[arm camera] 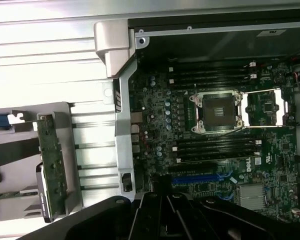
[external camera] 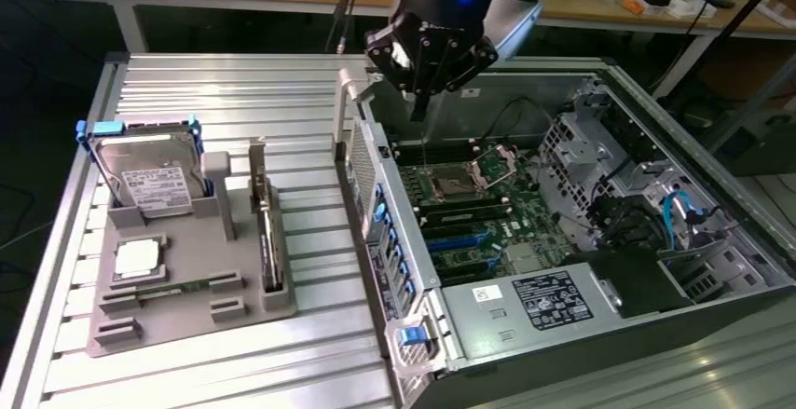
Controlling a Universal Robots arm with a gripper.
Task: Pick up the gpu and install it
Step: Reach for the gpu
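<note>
Gripper (external camera: 419,111) is hovering closed over the open computer case (external camera: 696,162), gpu (external camera: 264,227) sitting off in its holder.
Fingers are pressing together with nothing held, hanging above the motherboard (external camera: 479,213) near the CPU socket (external camera: 454,181). The gpu is standing on edge in a slot of the gray holder (external camera: 186,311) on the table, to the exterior view's left of the case, near the hard drive (external camera: 149,181), well apart from the gripper.
</note>
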